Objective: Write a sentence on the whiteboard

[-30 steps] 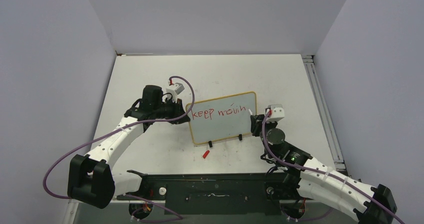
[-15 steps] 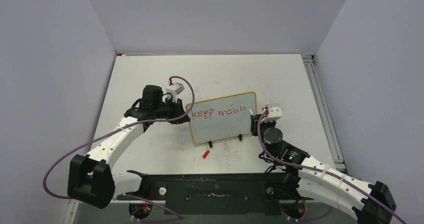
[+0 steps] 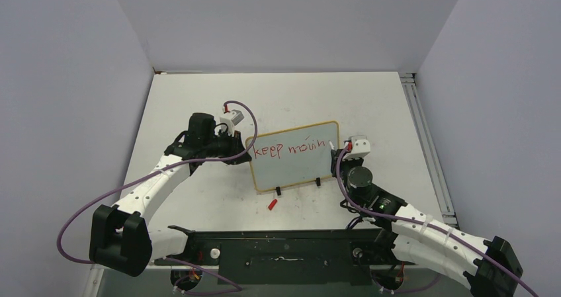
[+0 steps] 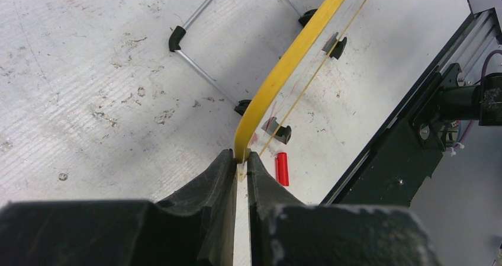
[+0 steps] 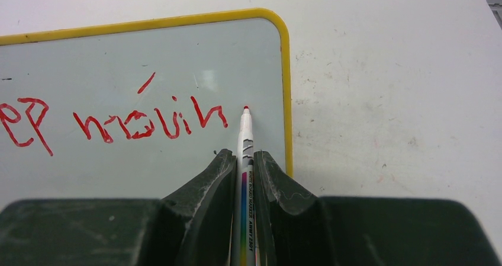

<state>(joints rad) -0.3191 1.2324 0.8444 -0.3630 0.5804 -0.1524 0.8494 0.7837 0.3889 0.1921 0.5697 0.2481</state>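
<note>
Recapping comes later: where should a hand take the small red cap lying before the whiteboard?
Across its round sides, from straight above: the small red cylindrical cap lies flat on the white table, apart from the yellow-framed whiteboard and its black feet.

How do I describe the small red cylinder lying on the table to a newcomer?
Find the yellow-framed whiteboard standing mid-table. Just before its black feet, on the near side, lies the red cylinder. It alone is loose and solid red.

A robotics lab test cell. Plain pale-lilac partition walls (image 3: 284, 19) box in a scuffed white tabletop (image 3: 298, 98), with a black metal mounting rail (image 3: 284, 254) at six o'clock.
</note>
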